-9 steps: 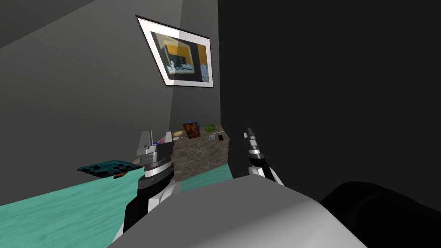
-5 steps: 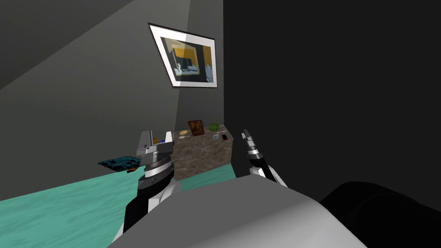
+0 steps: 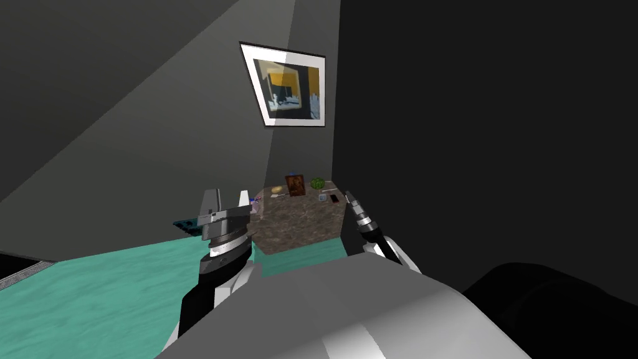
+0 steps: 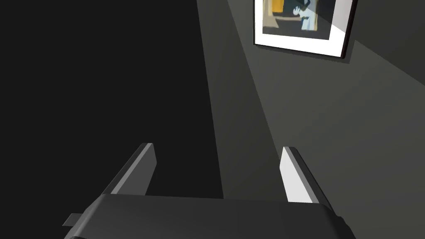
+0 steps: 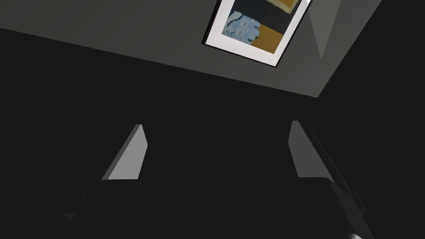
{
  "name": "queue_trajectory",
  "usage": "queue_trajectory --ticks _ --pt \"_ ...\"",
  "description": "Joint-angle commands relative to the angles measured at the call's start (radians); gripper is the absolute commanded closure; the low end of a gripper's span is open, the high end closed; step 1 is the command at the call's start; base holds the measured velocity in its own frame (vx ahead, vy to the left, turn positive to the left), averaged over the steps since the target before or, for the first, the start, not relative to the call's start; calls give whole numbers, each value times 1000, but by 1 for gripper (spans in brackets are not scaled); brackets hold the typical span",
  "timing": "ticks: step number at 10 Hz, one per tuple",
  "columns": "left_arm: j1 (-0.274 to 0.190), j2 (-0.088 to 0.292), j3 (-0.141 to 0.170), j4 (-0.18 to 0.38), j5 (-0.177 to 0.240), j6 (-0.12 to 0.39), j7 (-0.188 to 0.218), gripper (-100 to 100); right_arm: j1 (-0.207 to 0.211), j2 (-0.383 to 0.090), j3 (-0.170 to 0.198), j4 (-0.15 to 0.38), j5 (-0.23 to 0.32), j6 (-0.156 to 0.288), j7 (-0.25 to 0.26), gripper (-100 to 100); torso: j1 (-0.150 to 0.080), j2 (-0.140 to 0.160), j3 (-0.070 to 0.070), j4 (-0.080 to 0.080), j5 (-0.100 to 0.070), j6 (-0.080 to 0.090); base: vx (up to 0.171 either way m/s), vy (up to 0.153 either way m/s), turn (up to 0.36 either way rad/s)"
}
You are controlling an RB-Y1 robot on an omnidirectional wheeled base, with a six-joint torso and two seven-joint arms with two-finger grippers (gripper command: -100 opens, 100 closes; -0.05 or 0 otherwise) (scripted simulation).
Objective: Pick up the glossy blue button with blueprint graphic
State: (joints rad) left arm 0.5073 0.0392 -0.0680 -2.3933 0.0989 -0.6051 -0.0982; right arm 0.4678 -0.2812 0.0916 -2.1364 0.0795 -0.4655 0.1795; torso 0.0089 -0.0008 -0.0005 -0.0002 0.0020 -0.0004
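— Step in hand?
— Approach, judging by the layout. Nothing grasped. Left gripper (image 3: 227, 198) raised ahead of the chest, blades spread wide around bare air; same for right gripper (image 3: 350, 198), fingers parted and empty.
— Whereabouts of the button?
— Probably among the small things on the stone-patterned table (image 3: 299, 218) in the corner under the framed picture (image 3: 290, 84), seemingly well beyond both grippers. Blue speck (image 3: 252, 199) at the table's left edge, just beside the left gripper's finger in the head view: possibly it, too small to tell.
— Next move?
— Calls for closing in across the teal floor (image 3: 93, 293), squaring up to the table, then lowering an arm over the top; likely the left, given the speck's side.
— Hidden or unclear?
— Plenty. Table's left end partly covered by the left gripper. Teal tray-like thing (image 3: 185, 225) cut off behind it. Brown frame (image 3: 295, 185), green ball (image 3: 318, 183) and other bits on the top: mere dots. No blueprint graphic legible anywhere.
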Motion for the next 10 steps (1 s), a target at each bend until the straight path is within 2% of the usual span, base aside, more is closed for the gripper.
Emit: queue_trajectory --ticks 1,6,7,8,9,10 --pt "0 0 0 0 0 0 0 0 -3 -44 8 7 8 0 7 -100 0 0 0 0 0 0 28 100 51" --pt "0 0 0 0 0 0 0 0 -22 -182 54 61 54 -11 36 -100 -3 0 0 0 -1 1 20 105 115" --pt "0 0 0 0 0 0 0 0 -22 -207 54 61 54 -11 36 -100 -2 0 0 0 0 0 34 97 85" --pt "0 0 0 0 0 0 0 0 -29 -239 71 83 72 -16 45 -100 -3 0 0 0 0 1 45 125 115" --pt "0 0 0 0 0 0 0 0 -29 -266 71 83 72 -16 45 -100 -1 -1 -1 0 0 0 26 115 115" --pt "0 0 0 0 0 0 0 0 -35 -297 90 107 90 -22 54 -100 -2 0 0 0 0 1 48 133 197"
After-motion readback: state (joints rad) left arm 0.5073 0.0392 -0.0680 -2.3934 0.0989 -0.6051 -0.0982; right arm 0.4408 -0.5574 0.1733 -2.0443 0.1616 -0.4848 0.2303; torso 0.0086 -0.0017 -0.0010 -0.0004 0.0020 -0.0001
